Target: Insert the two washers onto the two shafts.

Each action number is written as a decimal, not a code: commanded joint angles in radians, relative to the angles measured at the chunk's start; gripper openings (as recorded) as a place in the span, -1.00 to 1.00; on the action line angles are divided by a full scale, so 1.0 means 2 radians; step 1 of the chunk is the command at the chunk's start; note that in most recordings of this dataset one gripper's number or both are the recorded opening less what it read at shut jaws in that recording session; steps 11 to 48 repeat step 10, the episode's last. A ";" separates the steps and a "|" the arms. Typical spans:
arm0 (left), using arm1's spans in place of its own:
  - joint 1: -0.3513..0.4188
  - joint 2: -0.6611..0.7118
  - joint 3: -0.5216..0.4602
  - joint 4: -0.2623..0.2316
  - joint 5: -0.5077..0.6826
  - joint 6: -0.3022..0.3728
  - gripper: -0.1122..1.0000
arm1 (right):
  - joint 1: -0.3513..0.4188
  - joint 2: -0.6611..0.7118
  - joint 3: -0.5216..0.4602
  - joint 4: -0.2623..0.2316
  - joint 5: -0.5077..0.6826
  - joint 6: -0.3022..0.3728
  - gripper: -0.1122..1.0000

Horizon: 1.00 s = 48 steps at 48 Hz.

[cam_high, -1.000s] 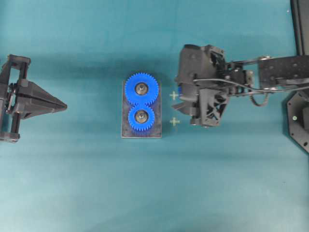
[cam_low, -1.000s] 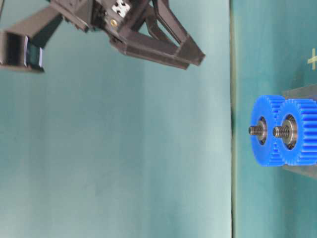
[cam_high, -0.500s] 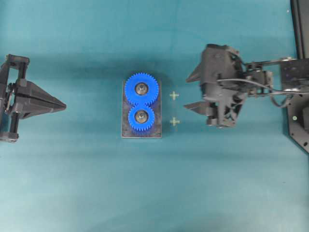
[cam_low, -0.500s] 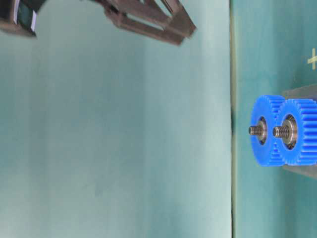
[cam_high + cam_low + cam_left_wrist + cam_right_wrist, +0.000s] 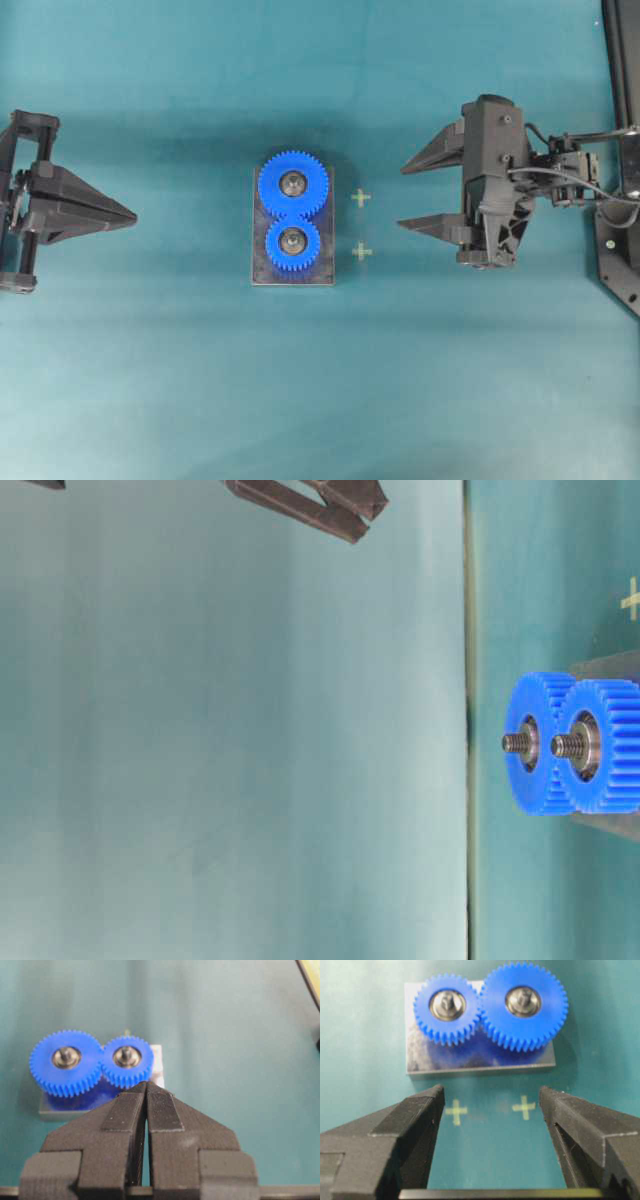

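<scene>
Two meshed blue gears, a larger one (image 5: 293,184) and a smaller one (image 5: 292,243), sit on a grey plate (image 5: 325,272). A threaded shaft (image 5: 515,742) rises through each gear's hub. A silvery ring (image 5: 447,1004) lies round each shaft, and I cannot tell whether either ring is the washer. My right gripper (image 5: 402,197) hangs open and empty to the right of the plate, well above the table; in the right wrist view the right gripper (image 5: 491,1092) holds nothing. My left gripper (image 5: 135,217) rests far left, shut and empty, its fingertips (image 5: 140,1091) pointing at the gears.
Two pale cross marks (image 5: 361,198) (image 5: 362,252) lie on the teal table between the plate and the right gripper. A black frame (image 5: 620,60) runs along the right edge. Bare teal cloth surrounds the plate.
The right gripper has pulled back to the right, away from the plate and the crosses, staying open. The left gripper and the gears have not moved.
</scene>
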 commanded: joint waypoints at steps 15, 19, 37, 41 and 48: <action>0.001 0.003 -0.002 0.001 -0.005 -0.033 -0.79 | 0.002 -0.001 0.000 0.000 -0.005 -0.003 0.65; 0.001 0.003 -0.002 0.001 -0.005 -0.033 -0.79 | 0.002 -0.001 0.000 0.000 -0.005 -0.003 0.65; 0.001 0.003 -0.002 0.001 -0.005 -0.033 -0.79 | 0.002 -0.001 0.000 0.000 -0.005 -0.003 0.65; 0.001 0.003 -0.002 0.001 -0.005 -0.033 -0.79 | 0.002 -0.001 0.000 0.000 -0.005 -0.003 0.65; 0.001 0.003 -0.002 0.001 -0.005 -0.033 -0.79 | 0.002 -0.001 0.000 0.000 -0.005 -0.003 0.65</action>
